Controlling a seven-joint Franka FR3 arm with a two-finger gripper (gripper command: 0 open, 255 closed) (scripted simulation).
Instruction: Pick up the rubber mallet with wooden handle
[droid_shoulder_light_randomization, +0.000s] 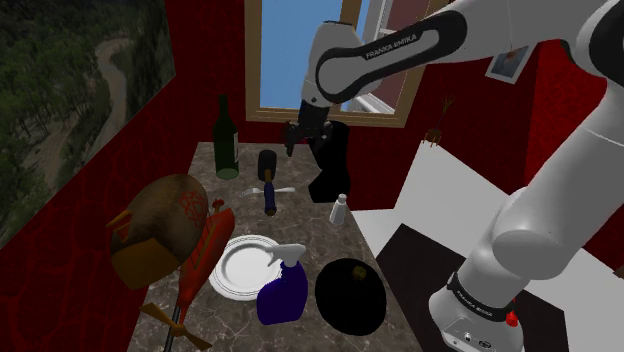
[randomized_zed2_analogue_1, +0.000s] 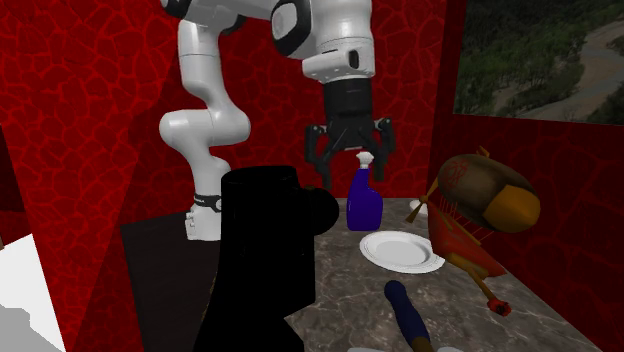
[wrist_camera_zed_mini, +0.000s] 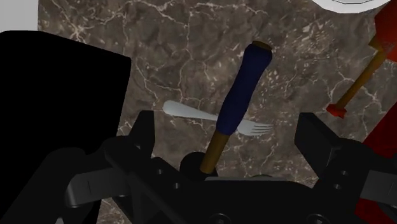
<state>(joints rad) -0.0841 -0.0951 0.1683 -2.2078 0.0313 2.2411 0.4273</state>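
Observation:
The mallet (droid_shoulder_light_randomization: 268, 185) lies on the dark marble counter (droid_shoulder_light_randomization: 300, 235), its black head toward the window and its handle pointing at the plate. In the wrist view the handle's dark blue grip (wrist_camera_zed_mini: 249, 73) runs into a wooden shaft (wrist_camera_zed_mini: 212, 153), and the head end is hidden behind the hand. A silver fork (wrist_camera_zed_mini: 191, 114) lies crosswise under the handle. My black gripper (droid_shoulder_light_randomization: 305, 140) (randomized_zed2_analogue_1: 348, 155) (wrist_camera_zed_mini: 229, 124) hangs open above the mallet's head end. Its fingers stand wide on either side of the shaft without touching it.
A tall black machine (droid_shoulder_light_randomization: 330, 160) (randomized_zed2_analogue_1: 265, 260) stands close beside the mallet. A green bottle (droid_shoulder_light_randomization: 228, 140) is on its other side, and a small shaker (droid_shoulder_light_randomization: 339, 208) nearby. Nearer the stand are a white plate (droid_shoulder_light_randomization: 243, 265), a blue spray bottle (droid_shoulder_light_randomization: 285, 290), a black round object (droid_shoulder_light_randomization: 350, 295) and red-brown toys (droid_shoulder_light_randomization: 165, 225).

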